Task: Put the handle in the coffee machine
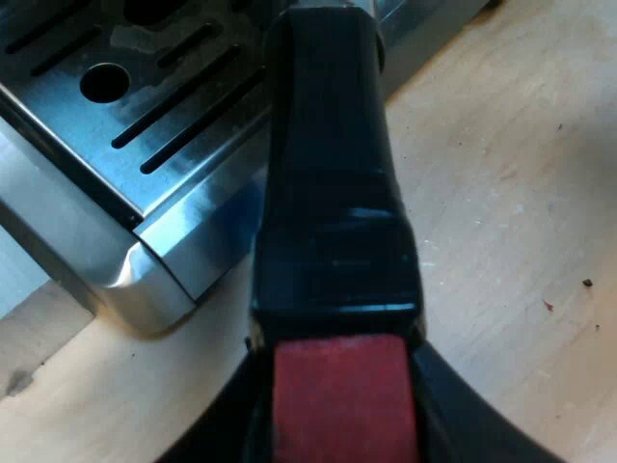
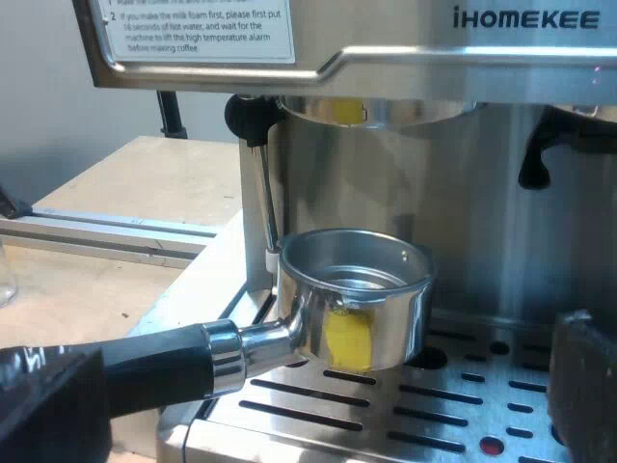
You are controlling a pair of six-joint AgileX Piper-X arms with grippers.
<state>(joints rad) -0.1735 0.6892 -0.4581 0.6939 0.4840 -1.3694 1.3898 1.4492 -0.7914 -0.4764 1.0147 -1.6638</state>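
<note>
Pale wooden surface is seen beneath the left tool, which is closed on the holder at the red end of its dark handle. From this tool the handle is carried straight out at twelve o'clock, and a corner of the drip tray is passed at about ten o'clock. The holder's metal basket is held upright above the tray and below the group head of the espresso machine, apart from it. The right tool is spread wide with nothing gripped, and the basket is met at its twelve o'clock. For the step in hand, the basket is best kept level, with its yellow mark lined up under the yellow mark on the head. It is then best raised until seated and only afterwards turned to lock; a tilted rim is likely to be jammed.
</note>
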